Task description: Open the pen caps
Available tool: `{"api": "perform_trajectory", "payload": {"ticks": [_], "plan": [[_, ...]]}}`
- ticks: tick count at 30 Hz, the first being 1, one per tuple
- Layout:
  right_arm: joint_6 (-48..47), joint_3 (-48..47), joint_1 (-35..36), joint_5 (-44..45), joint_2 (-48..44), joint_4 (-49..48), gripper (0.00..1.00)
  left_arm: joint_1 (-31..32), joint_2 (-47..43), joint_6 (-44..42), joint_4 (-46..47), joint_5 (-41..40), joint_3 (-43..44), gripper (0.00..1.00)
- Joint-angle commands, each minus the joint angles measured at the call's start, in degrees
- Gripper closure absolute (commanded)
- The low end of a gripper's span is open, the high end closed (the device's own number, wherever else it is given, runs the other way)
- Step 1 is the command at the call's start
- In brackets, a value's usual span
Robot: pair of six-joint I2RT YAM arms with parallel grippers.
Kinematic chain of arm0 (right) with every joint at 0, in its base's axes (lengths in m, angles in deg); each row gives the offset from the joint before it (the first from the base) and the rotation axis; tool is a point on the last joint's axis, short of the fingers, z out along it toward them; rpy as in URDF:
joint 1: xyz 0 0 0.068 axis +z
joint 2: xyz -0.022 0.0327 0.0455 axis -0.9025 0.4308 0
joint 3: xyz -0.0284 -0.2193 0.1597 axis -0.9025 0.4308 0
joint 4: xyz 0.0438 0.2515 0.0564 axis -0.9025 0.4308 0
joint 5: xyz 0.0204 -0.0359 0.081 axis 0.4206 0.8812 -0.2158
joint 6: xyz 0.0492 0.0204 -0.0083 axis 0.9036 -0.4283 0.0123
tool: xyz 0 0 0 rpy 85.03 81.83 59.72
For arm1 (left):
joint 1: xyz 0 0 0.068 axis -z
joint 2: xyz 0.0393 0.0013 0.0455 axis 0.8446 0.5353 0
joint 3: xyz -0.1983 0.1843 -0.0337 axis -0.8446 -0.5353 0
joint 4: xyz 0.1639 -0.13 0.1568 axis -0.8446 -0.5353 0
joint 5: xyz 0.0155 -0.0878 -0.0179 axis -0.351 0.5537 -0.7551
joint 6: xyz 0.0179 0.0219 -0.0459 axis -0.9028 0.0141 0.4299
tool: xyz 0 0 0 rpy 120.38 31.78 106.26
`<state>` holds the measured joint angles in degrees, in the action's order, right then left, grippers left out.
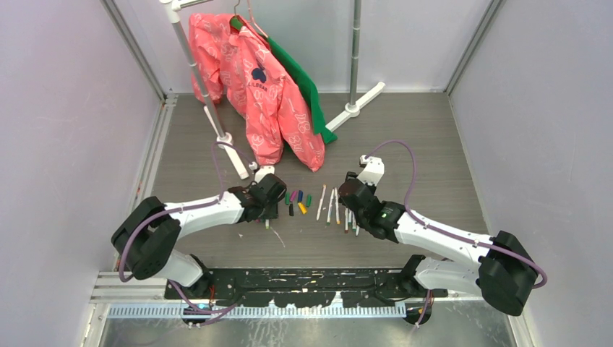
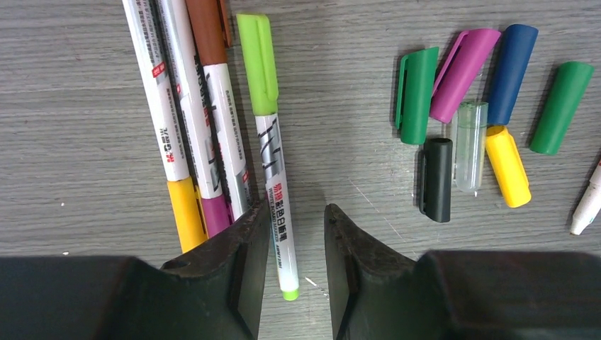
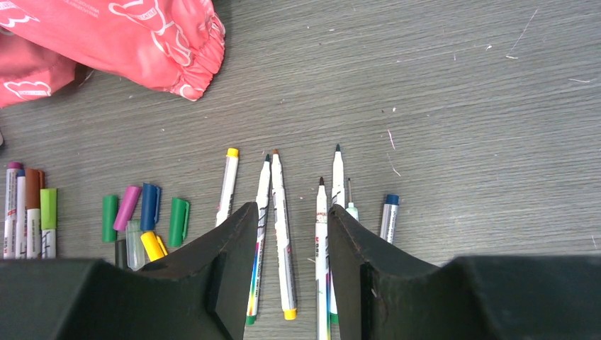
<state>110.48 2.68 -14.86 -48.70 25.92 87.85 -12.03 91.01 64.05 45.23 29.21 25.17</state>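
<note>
A capped pen with a light-green cap [image 2: 258,64] lies on the table, and its white barrel [image 2: 276,205] runs between the fingers of my left gripper [image 2: 296,212]. That gripper is open, its gap wider than the barrel, which lies close to the left finger. Beside it lie other capped pens, one with a brown cap [image 2: 207,32]. To the right lie loose pen caps: green [image 2: 414,95], magenta [image 2: 462,74], blue [image 2: 512,71], yellow [image 2: 507,166], black [image 2: 436,178], clear [image 2: 470,145]. My right gripper [image 3: 290,212] hangs open over uncapped pens [image 3: 281,234], holding nothing.
A pink jacket [image 1: 267,94] and a green garment [image 1: 303,83] hang from a rack at the back, with the jacket's sleeve [image 3: 142,42] reaching the table. The rack's white feet [image 1: 354,108] rest behind the pens. Grey walls close in both sides.
</note>
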Motion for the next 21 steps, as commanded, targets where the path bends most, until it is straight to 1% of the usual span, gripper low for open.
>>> {"api": "perform_trajectory", "payload": {"ticks": [1, 10, 12, 14, 16, 19, 21], "plan": [[0.12, -0.65, -0.16, 1.26, 0.21, -2.44, 0.53, -0.58, 0.74, -0.63, 2.35, 0.40, 0.63, 0.65], [0.31, -0.48, -0.15, 1.42, -0.11, -2.33, 0.53, -0.68, 2.21, 1.57, 3.32, 1.53, -0.73, 0.66], [0.39, -0.34, -0.19, 1.39, -0.32, -2.30, 0.53, -0.68, 2.90, 2.24, 3.68, 2.06, -1.02, 0.68], [0.49, -0.15, -0.15, 1.48, -0.69, -2.19, 0.53, -0.64, 4.12, 2.60, 4.05, 2.74, -1.21, 0.73], [0.58, -0.04, -0.17, 1.51, -0.90, -2.12, 0.53, -0.65, 5.24, 2.92, 4.49, 3.45, -1.38, 0.81], [0.74, 0.14, -0.14, 1.58, -1.25, -1.98, 0.53, -0.69, 6.73, 3.49, 4.81, 4.04, -1.43, 0.85], [0.88, 0.34, -0.18, 1.55, -1.46, -1.91, 0.53, -0.66, 7.53, 3.67, 4.95, 4.18, -1.55, 0.90]]}}
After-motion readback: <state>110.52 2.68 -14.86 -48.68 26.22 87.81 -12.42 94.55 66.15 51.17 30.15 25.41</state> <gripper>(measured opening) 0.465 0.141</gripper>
